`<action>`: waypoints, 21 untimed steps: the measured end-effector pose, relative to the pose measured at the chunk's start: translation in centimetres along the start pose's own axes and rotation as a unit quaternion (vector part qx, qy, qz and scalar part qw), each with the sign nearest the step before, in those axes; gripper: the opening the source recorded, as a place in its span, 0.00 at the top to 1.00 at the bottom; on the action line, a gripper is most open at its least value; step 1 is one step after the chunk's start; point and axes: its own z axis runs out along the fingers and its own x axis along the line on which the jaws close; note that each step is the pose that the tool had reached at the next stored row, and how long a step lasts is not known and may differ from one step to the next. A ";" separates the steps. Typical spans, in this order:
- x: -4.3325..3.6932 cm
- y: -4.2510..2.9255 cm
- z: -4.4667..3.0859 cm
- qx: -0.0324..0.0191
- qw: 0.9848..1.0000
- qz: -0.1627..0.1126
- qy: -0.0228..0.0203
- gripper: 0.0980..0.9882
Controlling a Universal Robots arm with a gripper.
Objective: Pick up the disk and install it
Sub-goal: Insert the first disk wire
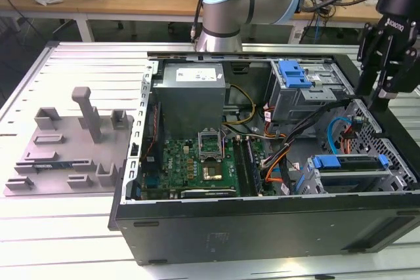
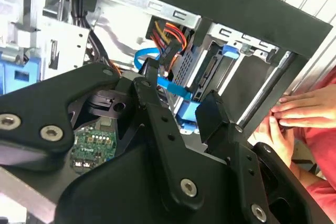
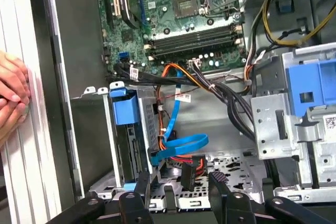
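Desk: Reading from the exterior view's left?

Field: Passing a grey fixture plate (image 1: 65, 152), then crossing the open computer case (image 1: 262, 234), past power supply (image 1: 190, 90) and motherboard (image 1: 197, 162).

Desk: Locating the disk (image 1: 344, 162)?

Field: Sitting slotted in the drive cage (image 1: 354, 181) at the case's camera-side right corner, showing its blue frame on top.

Desk: And the gripper (image 1: 384, 96)?

Field: Hovering over the case's right end, apart from the disk, with fingers (image 3: 218, 181) spread wide, clasping nothing, touching nothing. Also catching a person's hands (image 3: 11, 95) resting just outside the case wall.
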 end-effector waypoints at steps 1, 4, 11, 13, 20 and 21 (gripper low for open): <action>-0.05 -0.29 0.18 0.000 1.000 0.001 0.000 0.48; -0.15 -0.74 0.30 -0.001 1.000 0.003 0.001 0.48; -0.26 -0.94 0.59 -0.005 0.999 0.042 0.025 0.48; -0.53 -0.91 0.65 -0.004 0.999 0.045 0.027 0.48; -1.73 -0.71 0.72 0.007 0.996 0.042 0.074 0.48; -1.88 -0.65 0.86 0.008 0.996 0.041 0.077 0.48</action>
